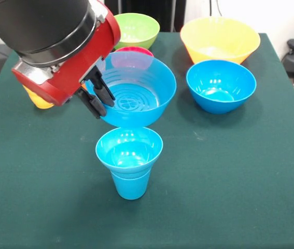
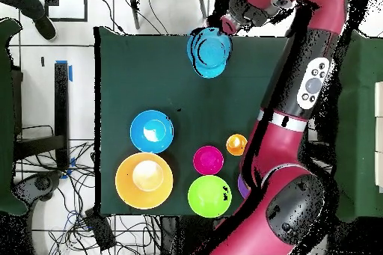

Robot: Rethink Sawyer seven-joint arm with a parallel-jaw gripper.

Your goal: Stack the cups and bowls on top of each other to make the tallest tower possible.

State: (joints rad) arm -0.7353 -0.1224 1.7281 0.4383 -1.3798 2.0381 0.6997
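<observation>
Three blue bowls are counted in the front view: a small one seated in the blue cup near the table's front edge, a larger one held in the air just above and behind that pair, and a third resting on the green table to the right. One yellow-orange bowl is seen at the far right, one green bowl at the far middle, and one red bowl is mostly hidden behind the lifted blue one. One yellowish cup is partly covered by the red arm. The gripper is clamped on the near-left rim of the lifted bowl, one finger inside and one outside. From overhead, the gripper is seen at the stack, and an orange cup and a sliver of purple beside the arm are visible. The tower is made of one cup and one bowl.
</observation>
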